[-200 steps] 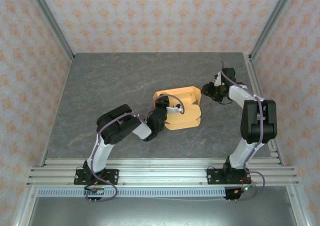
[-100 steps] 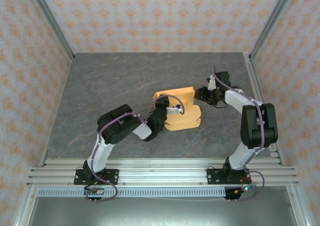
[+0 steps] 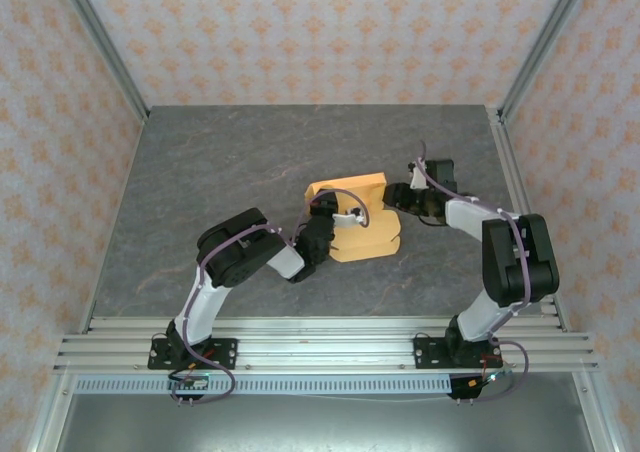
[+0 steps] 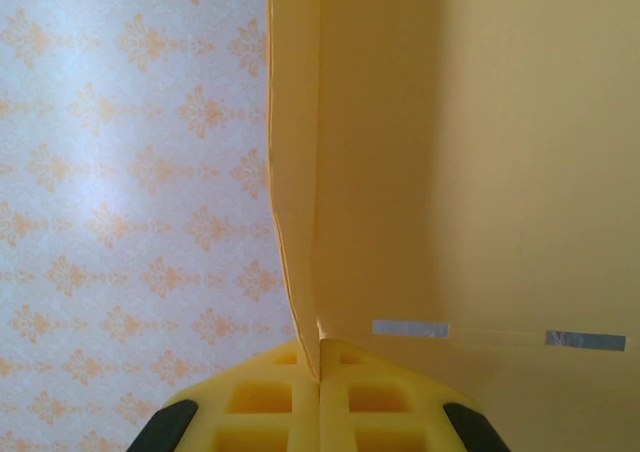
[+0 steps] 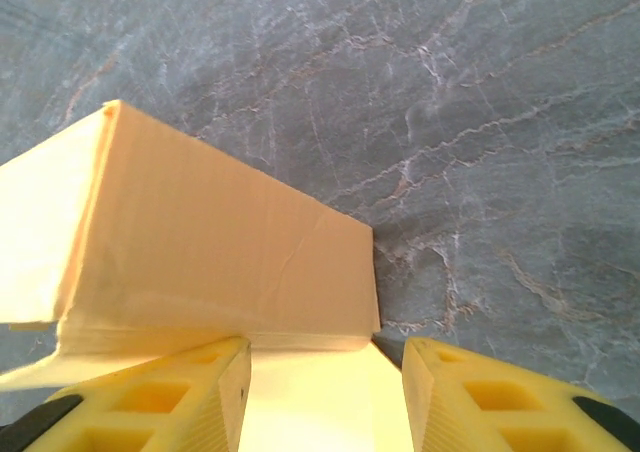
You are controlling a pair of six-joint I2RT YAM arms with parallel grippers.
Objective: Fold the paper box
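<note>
The right gripper point(image 3: 393, 196) has swung from 3 o'clock toward 9 o'clock and still sits right up at the right end of the paper box point(image 3: 355, 222). That arm's elbow has dropped toward 6 o'clock. The box's right end looks nudged slightly toward 9 o'clock.
</note>
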